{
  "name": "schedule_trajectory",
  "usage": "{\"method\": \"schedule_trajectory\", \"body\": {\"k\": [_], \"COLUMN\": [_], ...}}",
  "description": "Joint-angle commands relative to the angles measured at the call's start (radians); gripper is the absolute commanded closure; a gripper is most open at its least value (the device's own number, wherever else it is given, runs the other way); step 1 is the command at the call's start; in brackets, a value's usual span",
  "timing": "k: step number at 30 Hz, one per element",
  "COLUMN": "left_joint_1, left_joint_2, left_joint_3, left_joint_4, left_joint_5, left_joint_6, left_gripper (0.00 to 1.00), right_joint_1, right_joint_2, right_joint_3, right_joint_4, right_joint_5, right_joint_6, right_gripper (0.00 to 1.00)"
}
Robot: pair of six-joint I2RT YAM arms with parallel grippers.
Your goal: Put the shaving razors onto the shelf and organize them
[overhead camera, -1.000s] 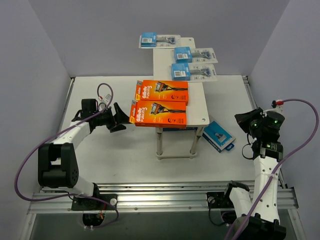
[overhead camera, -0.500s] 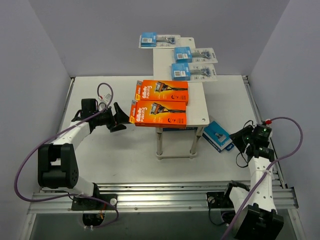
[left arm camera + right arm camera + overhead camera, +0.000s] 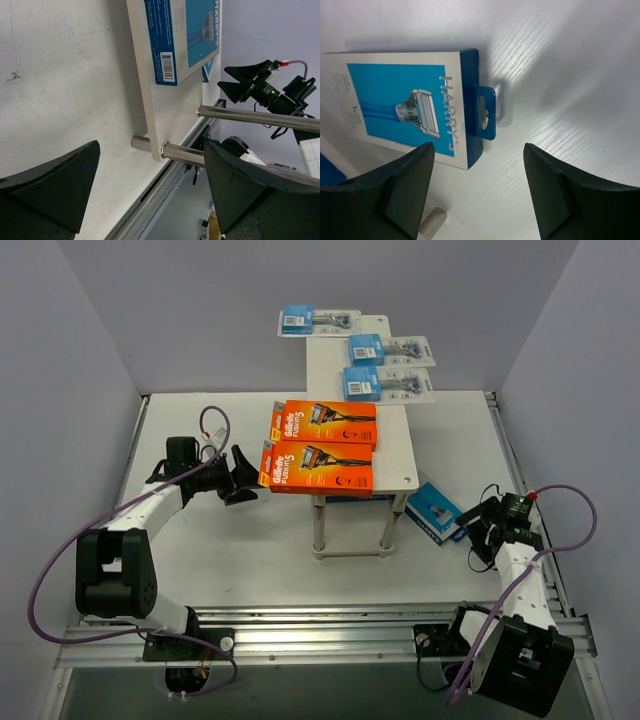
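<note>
On the white desk (image 3: 250,570): one shelf (image 3: 395,440), pale long top, thin metal legs.
Shelf top, near end: two orange razor boxes (image 3: 325,422), side by side.
Lower tier: one blue-and-white box (image 3: 180,35), lying flat.
Desk, just right of the shelf: one loose blue-and-white box (image 3: 437,511).
Shelf top, far end: three blister packs (image 3: 390,348).
Left gripper (image 3: 247,476): jaws apart, empty, just beside the orange boxes.
Right gripper (image 3: 479,146): jaws apart, empty, at the loose box's hang-tab end.

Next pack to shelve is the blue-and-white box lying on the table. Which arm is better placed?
Right. The right gripper, open, hovers directly at the blue-and-white box beside the shelf; the left gripper sits across the shelf, by the orange boxes.
</note>
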Motion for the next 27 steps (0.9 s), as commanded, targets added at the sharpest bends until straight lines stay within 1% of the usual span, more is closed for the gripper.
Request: {"method": "schedule_trajectory", "body": {"k": [1, 4, 6, 7, 10, 11, 12, 13, 16, 19, 27], "left_joint_1": [-0.005, -0.005, -0.005, -0.007, -0.007, -0.005, -0.005, -0.007, -0.007, -0.007, -0.007], "left_joint_2": [-0.052, -0.055, -0.057, -0.055, -0.058, -0.057, -0.057, -0.055, -0.055, -0.055, -0.054], "left_joint_3": [0.003, 0.002, 0.003, 0.003, 0.003, 0.003, 0.002, 0.002, 0.0, 0.0, -0.001], "left_joint_4": [0.046, 0.046, 0.046, 0.048, 0.048, 0.048, 0.048, 0.049, 0.052, 0.055, 0.059], "left_joint_5": [0.032, 0.033, 0.032, 0.032, 0.033, 0.032, 0.033, 0.033, 0.038, 0.039, 0.043], "left_joint_6": [-0.009, -0.007, -0.009, -0.007, -0.01, -0.01, -0.01, -0.012, -0.015, -0.016, -0.019], "left_gripper": [0.06, 0.06, 0.06, 0.06, 0.06, 0.06, 0.06, 0.06, 0.06, 0.06, 0.06], "right_joint_1": [-0.008, -0.008, -0.008, -0.008, -0.008, -0.008, -0.008, -0.008, -0.008, -0.008, -0.008], "right_joint_2": [0.042, 0.075, 0.079, 0.069, 0.039, 0.033, 0.032, 0.035, 0.073, 0.095, 0.125], "right_joint_3": [-0.018, -0.029, -0.046, -0.049, -0.061, -0.068, -0.077, -0.081, -0.095, -0.109, -0.132], "right_joint_4": [0.047, 0.08, 0.099, 0.103, 0.106, 0.11, 0.119, 0.126, 0.156, 0.196, 0.262], "right_joint_5": [0.045, 0.056, 0.055, 0.064, 0.09, 0.09, 0.091, 0.088, 0.07, 0.05, 0.041], "right_joint_6": [0.007, 0.013, 0.024, 0.03, 0.056, 0.064, 0.066, 0.067, 0.069, 0.067, 0.078], "right_gripper": [0.32, 0.32, 0.35, 0.39, 0.48, 0.55, 0.57, 0.62, 0.66, 0.67, 0.68]}}
